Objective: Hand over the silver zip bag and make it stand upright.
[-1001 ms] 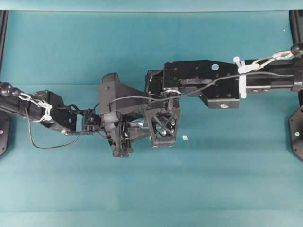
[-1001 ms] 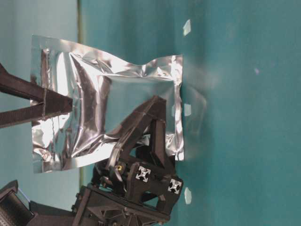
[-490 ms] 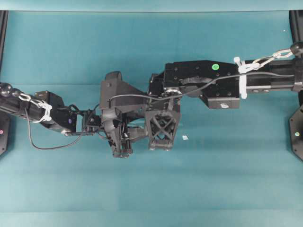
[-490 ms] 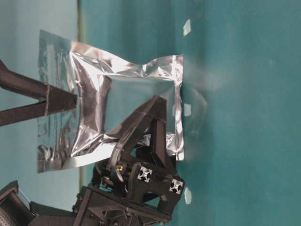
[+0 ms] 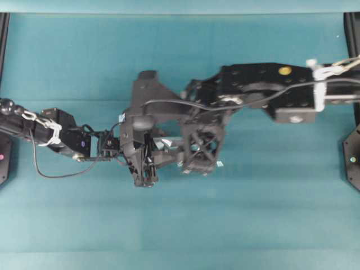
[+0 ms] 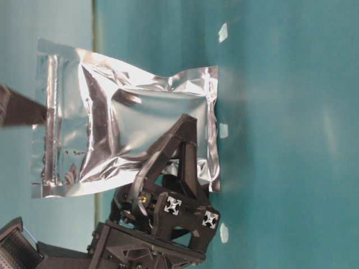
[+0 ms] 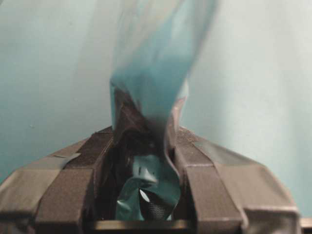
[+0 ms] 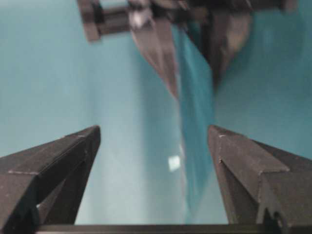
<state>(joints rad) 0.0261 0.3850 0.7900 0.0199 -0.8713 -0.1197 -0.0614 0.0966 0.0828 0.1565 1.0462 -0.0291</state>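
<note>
The silver zip bag (image 6: 134,120) stands on its short edge on the teal table (image 6: 291,140), pinched near that edge by the left gripper (image 7: 146,180). Its foil is crinkled around a greyer centre. The right gripper (image 8: 153,146), spread wide, has let go of the zip end it held a second ago.

Just a teal table cloth (image 5: 253,214) covering the whole surface, with faint creases running across it in the overhead view. A few tiny white scraps (image 6: 223,130) scattered on it, three showing in the table-level view, well apart from each other in a rough line. One more pale scrap (image 8: 173,163) blurry on the cloth in the right wrist view. Black frame posts (image 5: 4,28) at the far corners.
</note>
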